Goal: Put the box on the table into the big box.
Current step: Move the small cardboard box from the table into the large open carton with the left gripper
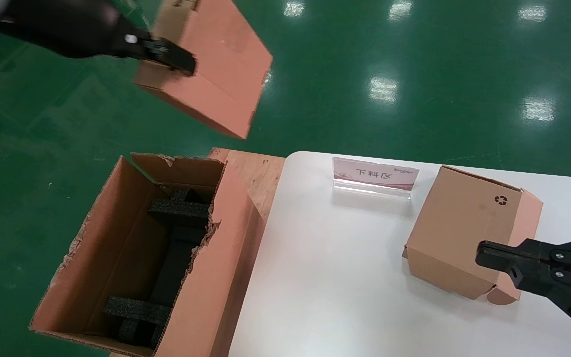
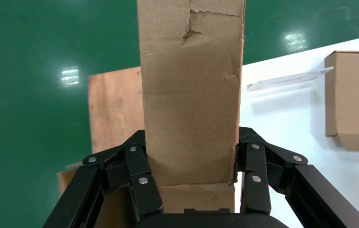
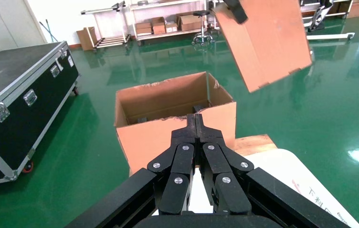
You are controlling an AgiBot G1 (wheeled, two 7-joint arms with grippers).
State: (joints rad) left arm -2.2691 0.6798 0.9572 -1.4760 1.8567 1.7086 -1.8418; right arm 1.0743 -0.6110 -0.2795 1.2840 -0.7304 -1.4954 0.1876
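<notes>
The box point(image 1: 211, 64) is pinched by the left end effector point(image 1: 174, 55) and held tilted in the air, at 12 o'clock of the big box point(image 1: 117, 258). A slip from this edge grip, or a snag on the ragged rim or foam blocks point(image 1: 179, 210), could be risked. The right end effector point(image 1: 486, 254), pressed together, is parked above the counter point(image 1: 340, 277) beside a recycling-marked box point(image 1: 464, 228) and a sign point(image 1: 374, 174).

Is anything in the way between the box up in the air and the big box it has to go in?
Nothing visible blocks it. The left gripper holds the box in the air, beyond the big box, whose top is open. Black foam blocks sit inside, so the box would land on them.
</notes>
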